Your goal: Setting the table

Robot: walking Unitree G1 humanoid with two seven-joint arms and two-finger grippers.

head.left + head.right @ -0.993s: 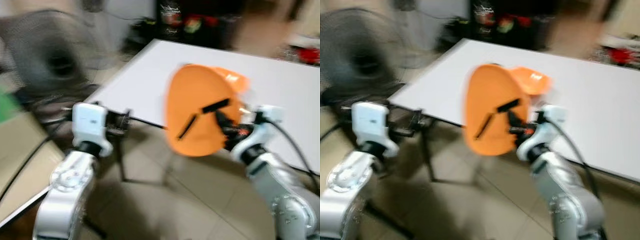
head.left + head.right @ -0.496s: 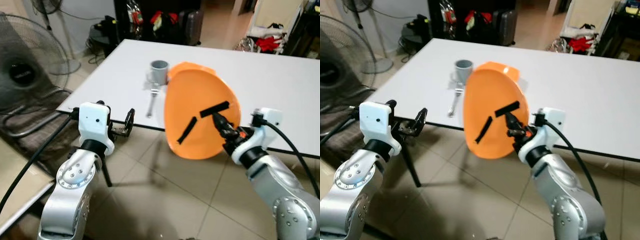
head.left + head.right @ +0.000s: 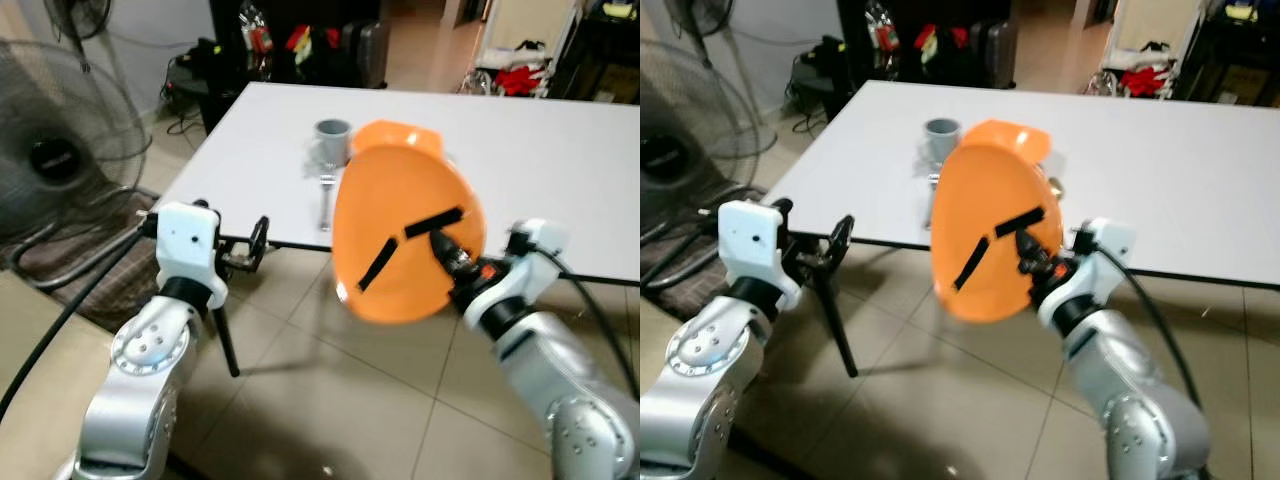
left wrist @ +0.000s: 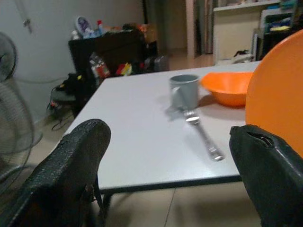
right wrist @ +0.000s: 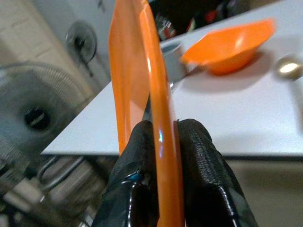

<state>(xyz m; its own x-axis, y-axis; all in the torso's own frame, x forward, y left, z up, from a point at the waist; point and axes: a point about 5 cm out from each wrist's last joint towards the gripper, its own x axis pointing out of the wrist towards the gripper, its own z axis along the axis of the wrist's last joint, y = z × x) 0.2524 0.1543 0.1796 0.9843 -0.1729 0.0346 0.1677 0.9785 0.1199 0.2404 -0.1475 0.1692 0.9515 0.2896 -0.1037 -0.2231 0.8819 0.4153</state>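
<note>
Right gripper (image 5: 161,142) pinching orange plate (image 3: 400,235) rim, seemingly upright | left gripper (image 4: 165,156) spread, empty

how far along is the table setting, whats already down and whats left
Already on the white table: a grey cup, a fork and an orange bowl. In hand: the right gripper pinches the orange plate by its rim, held upright short of the table edge. Left: laying that plate down. The left gripper is open.

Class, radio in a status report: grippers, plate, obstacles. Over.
Right gripper clamped on round orange plate, held on edge short of white table. Left gripper open, idle. Grey mug, fork, orange bowl already on table.
</note>
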